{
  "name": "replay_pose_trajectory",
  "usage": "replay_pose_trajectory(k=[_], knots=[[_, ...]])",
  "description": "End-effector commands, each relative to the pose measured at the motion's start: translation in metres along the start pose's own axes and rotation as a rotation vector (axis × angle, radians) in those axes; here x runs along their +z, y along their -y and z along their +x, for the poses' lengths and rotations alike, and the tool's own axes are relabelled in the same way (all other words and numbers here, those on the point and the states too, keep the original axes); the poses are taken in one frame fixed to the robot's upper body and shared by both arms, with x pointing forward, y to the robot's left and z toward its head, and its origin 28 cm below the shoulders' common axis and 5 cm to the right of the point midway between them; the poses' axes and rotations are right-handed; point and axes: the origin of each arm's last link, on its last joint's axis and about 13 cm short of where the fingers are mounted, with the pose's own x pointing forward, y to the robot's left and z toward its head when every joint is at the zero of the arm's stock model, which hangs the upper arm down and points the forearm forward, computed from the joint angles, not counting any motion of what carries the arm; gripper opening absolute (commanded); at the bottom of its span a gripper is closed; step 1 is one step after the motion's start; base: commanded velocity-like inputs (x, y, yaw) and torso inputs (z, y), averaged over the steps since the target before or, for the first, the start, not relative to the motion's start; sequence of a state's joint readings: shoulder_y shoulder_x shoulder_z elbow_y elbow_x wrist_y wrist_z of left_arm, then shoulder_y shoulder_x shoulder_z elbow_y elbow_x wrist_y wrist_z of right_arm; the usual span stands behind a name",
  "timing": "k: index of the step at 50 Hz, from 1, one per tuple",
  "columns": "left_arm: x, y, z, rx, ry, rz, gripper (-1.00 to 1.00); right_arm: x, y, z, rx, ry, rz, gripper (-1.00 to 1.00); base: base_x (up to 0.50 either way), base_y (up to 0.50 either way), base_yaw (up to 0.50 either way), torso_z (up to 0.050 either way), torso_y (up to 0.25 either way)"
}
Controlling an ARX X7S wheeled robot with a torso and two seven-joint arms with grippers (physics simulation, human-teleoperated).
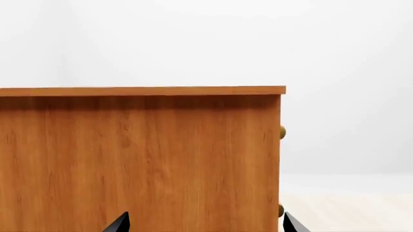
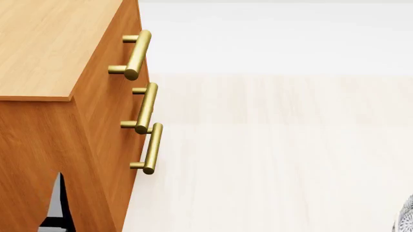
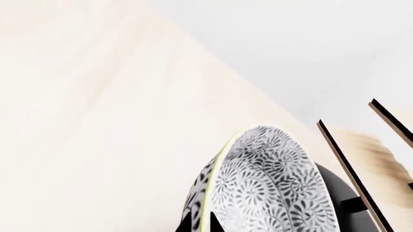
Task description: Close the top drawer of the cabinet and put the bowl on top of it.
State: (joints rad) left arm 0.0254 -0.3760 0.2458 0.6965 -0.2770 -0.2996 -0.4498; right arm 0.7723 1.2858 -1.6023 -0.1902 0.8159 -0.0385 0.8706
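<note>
The cabinet (image 2: 45,48) fills the head view's left, with its flat top bare. The top drawer (image 2: 113,48) carries a brass handle (image 2: 137,53), and its front looks level with the two drawer fronts below. My left gripper (image 1: 206,224) is open, its tips spread wide before the cabinet (image 1: 142,159) side panel. One of its fingers (image 2: 59,205) shows low against that side. The bowl (image 3: 271,188) stands on edge, and my right gripper (image 3: 200,226) is shut on its rim. A sliver of the bowl (image 2: 406,217) shows at the head view's lower right corner.
Two lower drawers with brass handles (image 2: 147,108) (image 2: 154,147) sit under the top one. A pale wood rack (image 3: 351,164) on a black base (image 3: 351,195) stands right behind the bowl. Pale wood floor (image 2: 277,145) spreads between cabinet and bowl.
</note>
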Motion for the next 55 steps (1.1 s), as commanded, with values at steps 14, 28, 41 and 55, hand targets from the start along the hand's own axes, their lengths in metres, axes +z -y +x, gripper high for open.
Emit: replay_pose_trajectory(k=[14, 28, 41, 55], knots=[[-0.004, 0.001, 0.001, -0.033, -0.025, -0.034, 1.0, 0.096, 0.05, -0.005, -0.145, 0.319, 0.178, -1.0, 0.0, 0.0, 0.0, 0.0, 0.0], [-0.006, -0.001, 0.001, -0.036, -0.023, -0.037, 1.0, 0.186, 0.056, 0.022, -0.184, 0.321, 0.177, -1.0, 0.0, 0.0, 0.0, 0.004, 0.229], [-0.005, -0.003, 0.002, -0.037, -0.024, -0.045, 1.0, 0.245, 0.063, 0.033, -0.185, 0.372, 0.184, -1.0, 0.0, 0.0, 0.0, 0.016, 0.232], [-0.003, -0.004, 0.003, -0.046, -0.036, -0.073, 1.0, 0.303, 0.059, 0.044, -0.141, 0.427, 0.159, -1.0, 0.0, 0.0, 0.0, 0.016, 0.232]])
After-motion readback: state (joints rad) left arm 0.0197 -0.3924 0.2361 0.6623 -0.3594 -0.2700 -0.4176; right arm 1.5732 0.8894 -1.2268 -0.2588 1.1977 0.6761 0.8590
